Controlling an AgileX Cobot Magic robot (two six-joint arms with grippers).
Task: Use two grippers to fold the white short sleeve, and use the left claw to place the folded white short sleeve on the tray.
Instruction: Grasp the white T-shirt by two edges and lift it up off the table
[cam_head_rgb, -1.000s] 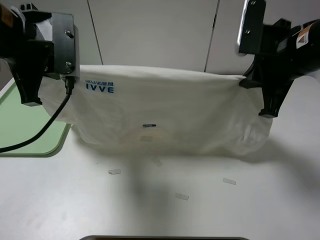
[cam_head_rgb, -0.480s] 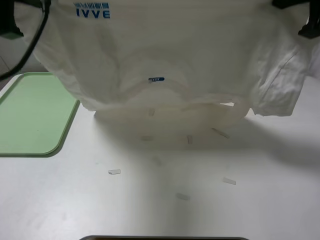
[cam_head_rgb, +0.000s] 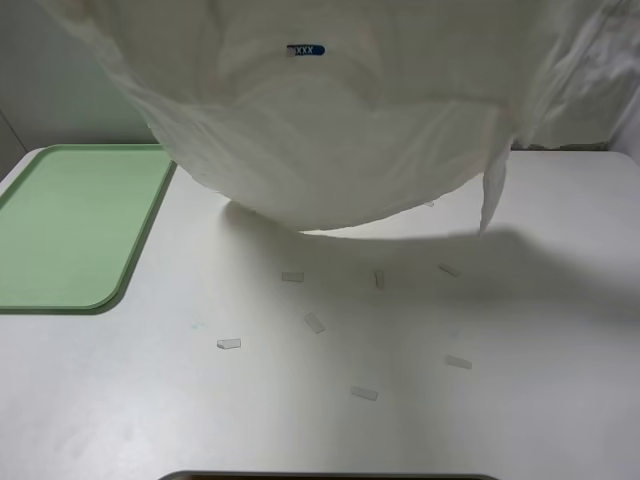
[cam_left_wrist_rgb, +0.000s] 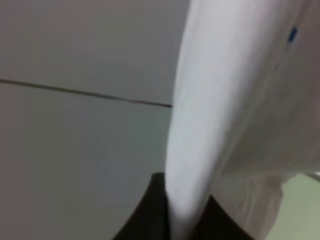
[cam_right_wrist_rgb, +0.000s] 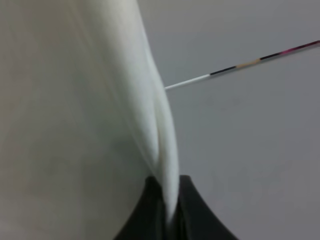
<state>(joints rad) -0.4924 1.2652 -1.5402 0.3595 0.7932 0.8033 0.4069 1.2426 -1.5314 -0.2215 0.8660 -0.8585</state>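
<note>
Left hand (cam_left_wrist_rgb: 182, 217) is clamped on a bunch of the white short sleeve (cam_left_wrist_rgb: 235, 100). The cloth runs straight out from between the two black fingers, so that's a proper grip. Right hand (cam_right_wrist_rgb: 170, 212) is the same deal, pinched tight on a fold of the same fabric with the cloth fanning away from it.

From the high camera you can't see either hand (both are above the top edge of the frame). What you do see is the shirt hanging like a wide curtain across the upper part of the view. The blue neck label (cam_head_rgb: 305, 49) is up near the top middle. The rounded lower edge hangs clear of the surface (cam_head_rgb: 500, 420), with a shadow under it. One sleeve flap dangles lower on the right arm's side.

My read on why it's held like this: two grips set well apart let the shirt's own weight pull it flat. Lifting it off the surface means nothing drags or bunches before it gets laid down for a fold. So I'd say it's mid-fold, nowhere near done.

The tray (cam_head_rgb: 70, 230) sits flat on the left arm's side, beside the hanging shirt and not under it. That fits the left hand doing the drop-off later.

A handful of small tape strips (cam_head_rgb: 229, 343) are scattered on the surface below and in front of the shirt. Placement marks, maybe? Can't tell.
</note>
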